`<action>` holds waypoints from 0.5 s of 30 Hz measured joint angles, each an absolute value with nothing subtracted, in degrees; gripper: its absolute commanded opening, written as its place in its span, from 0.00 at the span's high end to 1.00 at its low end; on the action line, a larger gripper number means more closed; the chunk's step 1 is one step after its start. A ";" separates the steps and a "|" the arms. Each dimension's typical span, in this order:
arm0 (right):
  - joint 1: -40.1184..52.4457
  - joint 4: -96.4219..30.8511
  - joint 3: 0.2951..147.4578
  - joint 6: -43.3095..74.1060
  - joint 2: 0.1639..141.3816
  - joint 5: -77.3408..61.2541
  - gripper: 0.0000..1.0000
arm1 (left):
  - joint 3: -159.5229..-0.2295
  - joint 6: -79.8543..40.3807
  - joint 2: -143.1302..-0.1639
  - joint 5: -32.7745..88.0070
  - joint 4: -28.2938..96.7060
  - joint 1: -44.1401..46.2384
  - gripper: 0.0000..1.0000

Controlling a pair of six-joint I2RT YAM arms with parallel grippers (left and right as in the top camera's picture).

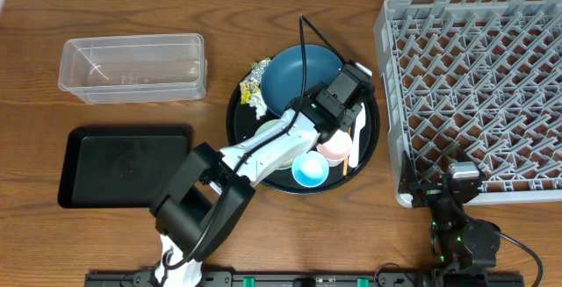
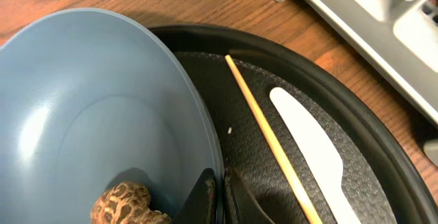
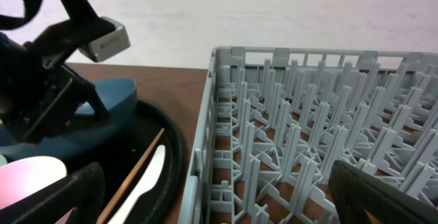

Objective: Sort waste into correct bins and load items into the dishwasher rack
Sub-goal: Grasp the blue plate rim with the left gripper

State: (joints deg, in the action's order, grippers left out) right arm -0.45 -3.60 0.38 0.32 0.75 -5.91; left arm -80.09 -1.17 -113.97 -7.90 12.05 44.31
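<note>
A robotics lab bench, set up as a dish-clearing station. Two robot arms, the left arm (image 1: 263, 147) and the right arm (image 1: 461, 234), stand at the near edge of a wooden table (image 1: 263, 6) by a black rail (image 1: 351, 279), and a cable (image 1: 303, 46) loops above the work. Behind the table is a plain white wall (image 3: 274, 11). The kitchen things are laid out in order: a grey dishwasher rack (image 1: 474, 76), a clear plastic tub (image 1: 132, 66), a shallow black tray (image 1: 123, 166), and a round black tray (image 1: 371, 142) holding a dark blue bowl (image 1: 303, 81), a pink cup (image 1: 332, 148) and a light blue cup (image 1: 309, 170)
</note>
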 measured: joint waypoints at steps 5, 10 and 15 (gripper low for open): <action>-0.45 -3.60 0.38 0.32 0.75 -5.91 0.01 | -80.18 -0.51 -113.47 -7.90 14.37 44.31 0.95; -0.45 -3.62 0.38 0.32 0.75 -5.91 0.01 | -80.20 0.23 -113.47 -7.90 15.79 44.31 0.94; -0.45 -3.60 0.38 0.32 0.75 -5.91 0.01 | -81.01 2.22 -113.45 -8.03 18.48 44.31 0.94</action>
